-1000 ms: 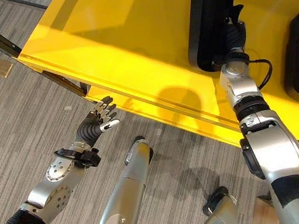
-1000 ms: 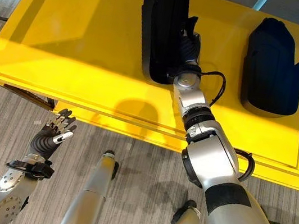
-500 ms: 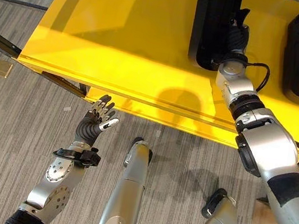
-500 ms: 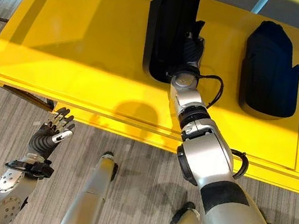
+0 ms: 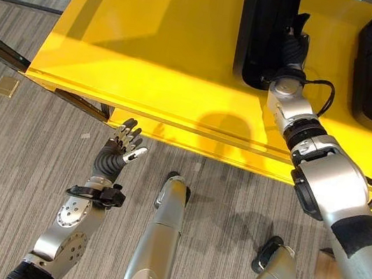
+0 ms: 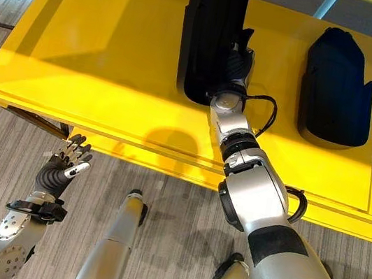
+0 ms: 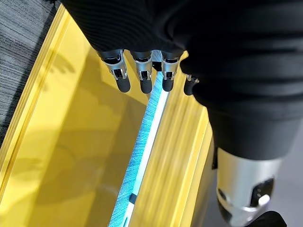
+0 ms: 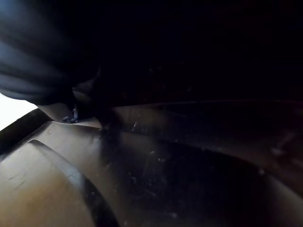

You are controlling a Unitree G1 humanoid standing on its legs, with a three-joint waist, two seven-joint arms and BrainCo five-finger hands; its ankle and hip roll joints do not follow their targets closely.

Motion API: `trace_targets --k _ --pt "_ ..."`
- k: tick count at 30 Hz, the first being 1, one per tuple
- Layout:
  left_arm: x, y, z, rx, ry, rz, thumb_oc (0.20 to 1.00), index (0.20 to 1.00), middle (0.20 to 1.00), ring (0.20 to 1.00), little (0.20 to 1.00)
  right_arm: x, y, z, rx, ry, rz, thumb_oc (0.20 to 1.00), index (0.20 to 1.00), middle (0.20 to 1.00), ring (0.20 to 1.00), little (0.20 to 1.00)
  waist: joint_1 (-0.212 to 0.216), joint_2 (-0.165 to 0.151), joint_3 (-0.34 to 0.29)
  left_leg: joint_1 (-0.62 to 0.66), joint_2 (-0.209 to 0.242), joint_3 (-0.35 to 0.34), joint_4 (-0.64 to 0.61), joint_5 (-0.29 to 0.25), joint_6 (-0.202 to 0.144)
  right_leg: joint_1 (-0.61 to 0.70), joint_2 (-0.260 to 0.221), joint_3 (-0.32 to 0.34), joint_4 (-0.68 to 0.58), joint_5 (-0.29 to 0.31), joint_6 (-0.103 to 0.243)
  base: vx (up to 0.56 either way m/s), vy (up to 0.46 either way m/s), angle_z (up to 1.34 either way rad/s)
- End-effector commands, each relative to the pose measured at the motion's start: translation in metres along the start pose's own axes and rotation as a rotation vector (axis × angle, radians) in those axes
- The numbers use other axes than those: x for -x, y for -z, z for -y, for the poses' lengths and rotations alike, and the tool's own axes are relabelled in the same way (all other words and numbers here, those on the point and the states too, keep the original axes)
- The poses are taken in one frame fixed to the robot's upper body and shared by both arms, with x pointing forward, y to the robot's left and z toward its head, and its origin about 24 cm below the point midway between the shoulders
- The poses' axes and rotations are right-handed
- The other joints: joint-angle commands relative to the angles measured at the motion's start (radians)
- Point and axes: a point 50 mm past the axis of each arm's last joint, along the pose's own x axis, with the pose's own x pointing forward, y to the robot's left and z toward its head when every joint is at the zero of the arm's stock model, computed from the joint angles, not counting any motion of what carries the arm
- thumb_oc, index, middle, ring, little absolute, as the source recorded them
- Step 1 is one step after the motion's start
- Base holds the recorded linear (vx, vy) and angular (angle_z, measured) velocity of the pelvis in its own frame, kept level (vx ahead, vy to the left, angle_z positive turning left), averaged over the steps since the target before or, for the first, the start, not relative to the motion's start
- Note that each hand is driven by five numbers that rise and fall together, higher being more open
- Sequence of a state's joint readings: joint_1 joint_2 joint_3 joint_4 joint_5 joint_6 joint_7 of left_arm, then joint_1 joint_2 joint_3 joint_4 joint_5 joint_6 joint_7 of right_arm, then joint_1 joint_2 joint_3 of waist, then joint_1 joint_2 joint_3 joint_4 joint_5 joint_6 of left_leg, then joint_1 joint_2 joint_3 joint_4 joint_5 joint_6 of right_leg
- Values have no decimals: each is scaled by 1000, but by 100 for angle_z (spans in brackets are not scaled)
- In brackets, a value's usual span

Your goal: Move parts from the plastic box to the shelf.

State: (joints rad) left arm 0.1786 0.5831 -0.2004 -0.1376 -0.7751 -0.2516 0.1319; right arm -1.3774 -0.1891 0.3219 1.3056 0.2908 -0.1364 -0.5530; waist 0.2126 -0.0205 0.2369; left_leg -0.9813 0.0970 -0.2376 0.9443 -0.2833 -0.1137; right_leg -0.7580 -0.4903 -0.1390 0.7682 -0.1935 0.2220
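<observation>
The placing step looks to be in hand: the right hand point(image 6: 237, 63) reaches onto the yellow shelf point(image 5: 149, 56) and lies against the right side of a long black moulded part point(image 6: 209, 37), though I cannot tell whether its fingers are curled round the part or merely laid against it. A second black part point(image 6: 340, 82) lies well apart toward the shelf's right end. The left hand point(image 5: 122, 149) hangs below the front edge over the carpet, fingers spread and carrying nothing; the next move likely calls for letting go cleanly and drawing the right arm back without dragging the part toward the edge.
</observation>
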Motion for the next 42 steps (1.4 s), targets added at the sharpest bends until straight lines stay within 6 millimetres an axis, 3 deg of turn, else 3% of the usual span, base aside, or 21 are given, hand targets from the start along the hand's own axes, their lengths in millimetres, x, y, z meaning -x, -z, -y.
trace_targets --k 1,6,12,17,25,26,27,28,36,42 --pt "-5 -25 14 -4 92 113 1000 1000 1000 1000 1000 16 53 -3 98 3 -200 200 200 200 200 200 33 6 -14 -49 -40 38 -14 29 75 -136 55 38 140 -2 -79 0 0 0" --pt "-5 -24 14 -6 92 111 1000 1000 1000 1000 1000 16 54 -2 104 7 -206 200 200 200 200 200 32 7 -14 -50 -40 38 -14 28 74 -136 55 37 141 -3 -78 0 0 0" --pt "-4 -22 14 -8 94 97 1000 1000 1000 1000 1000 24 78 3 160 14 -287 200 200 200 200 200 29 6 -15 -48 -38 37 -20 31 74 -139 56 38 139 -2 -77 0 0 0" --pt "-4 -20 13 -11 90 84 1000 1000 1000 1000 1000 33 96 2 103 26 -372 200 200 200 200 200 30 6 -14 -50 -39 35 -24 34 73 -136 57 36 139 -1 -76 0 0 0" --pt "-4 -21 10 -20 84 86 1000 1000 1000 1000 1000 40 103 -3 57 26 -416 200 200 200 200 200 32 8 -13 -52 -36 35 -21 35 74 -138 59 34 138 0 -74 0 0 0" --pt "-4 -21 10 -21 85 85 1000 1000 1000 1000 1000 40 102 -4 50 21 -416 238 238 238 238 238 32 8 -13 -52 -36 35 -21 34 74 -139 59 33 138 0 -73 0 0 0" --pt "-4 -21 10 -23 85 84 1000 1000 1000 1000 1000 40 102 -5 44 18 -415 492 492 492 492 492 32 9 -14 -51 -36 36 -22 35 74 -138 60 34 138 0 -73 0 0 0" --pt "-4 -21 10 -23 85 84 1000 1000 1000 1000 1000 40 102 -5 40 19 -416 1000 1000 1000 1000 1000 32 8 -14 -51 -35 35 -23 35 74 -139 61 34 137 0 -73 0 0 0" --pt "-4 -24 8 -31 81 97 1000 1000 1000 1000 1000 35 93 -4 44 30 -370 1000 1000 1000 1000 1000 30 4 -16 -51 -31 34 -24 35 73 -137 65 34 133 2 -73 0 0 0" --pt "-3 -24 5 -35 62 101 1000 1000 1000 1000 1000 29 69 -12 -35 29 -282 1000 1000 1000 1000 1000 18 -6 -19 -51 -27 31 -25 36 69 -136 72 34 126 4 -74 0 0 0"
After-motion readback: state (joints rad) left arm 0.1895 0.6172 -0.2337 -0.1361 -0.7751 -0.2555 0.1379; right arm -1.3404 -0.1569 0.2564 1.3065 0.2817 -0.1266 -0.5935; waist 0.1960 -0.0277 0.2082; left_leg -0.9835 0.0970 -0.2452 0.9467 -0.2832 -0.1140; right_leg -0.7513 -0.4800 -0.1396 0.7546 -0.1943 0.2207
